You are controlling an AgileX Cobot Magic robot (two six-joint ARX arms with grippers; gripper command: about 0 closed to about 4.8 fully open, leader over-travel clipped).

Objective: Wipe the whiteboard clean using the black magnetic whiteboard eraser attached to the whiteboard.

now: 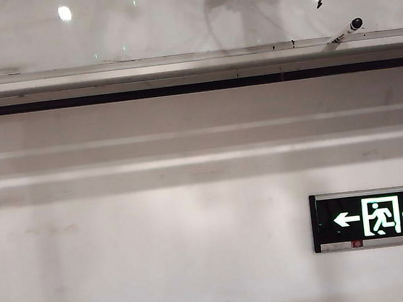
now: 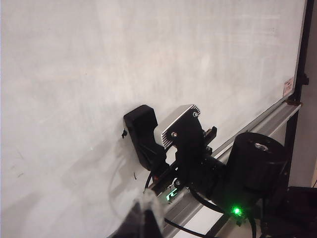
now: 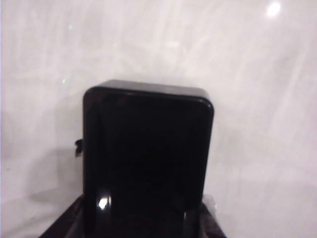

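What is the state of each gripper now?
Left gripper: shut, holding nothing.
Right gripper: shut on the eraser, against the whiteboard.

Black eraser (image 3: 147,163) pressed flat against the whiteboard (image 3: 247,74) (glossy).

Only readable text I see: "EXIT" on the black green-lit exit sign (image 1: 375,217) on the wall, beside small unreadable characters, a left arrow and a running-man pictogram. Nothing legible elsewhere.

Below it all there's just a matte white wall (image 1: 163,257) with horizontal ledges (image 1: 188,160), plus a black green-lit exit sign (image 1: 376,217) low right.
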